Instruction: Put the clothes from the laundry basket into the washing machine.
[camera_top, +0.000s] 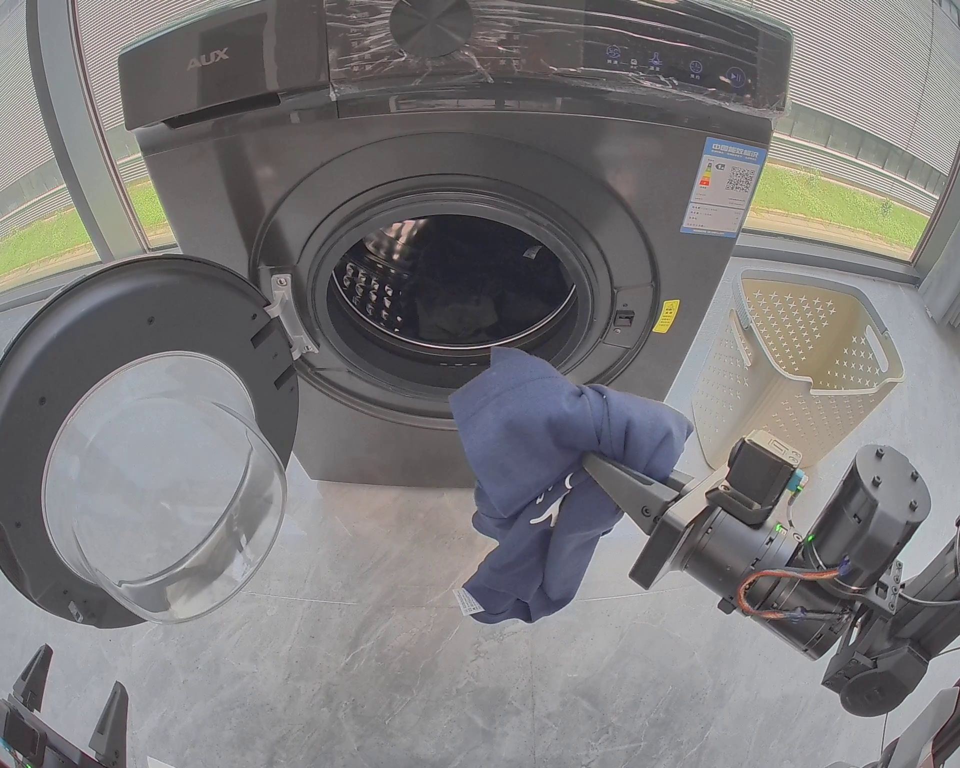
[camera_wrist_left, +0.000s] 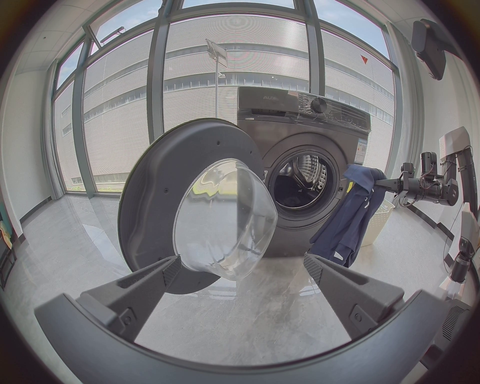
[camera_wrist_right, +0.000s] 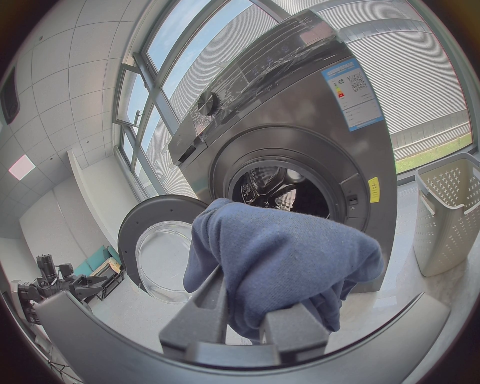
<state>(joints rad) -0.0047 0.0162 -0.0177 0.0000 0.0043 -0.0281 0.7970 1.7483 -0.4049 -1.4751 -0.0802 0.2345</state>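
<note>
While the right gripper (camera_top: 595, 468) pinches tight on a blue top (camera_top: 540, 440), the top hangs just in front of the washer (camera_top: 640, 200), a bit below the drum (camera_top: 455, 285). The door (camera_top: 130, 320) is swung wide.

I think this is the carrying step: the top is out of the basket (camera_top: 810, 380) but not in the drum yet. Next the right gripper needs to lift the top, push it deep into the drum, then let go. The loose end may catch on the rim.

The left gripper (camera_top: 78, 675) sits low near the floor (camera_top: 400, 640), spread wide, holding nothing.

The right gripper's tips are buried in cloth. Something dark lies in the drum; I cannot tell what. The basket's bottom is hidden.
</note>
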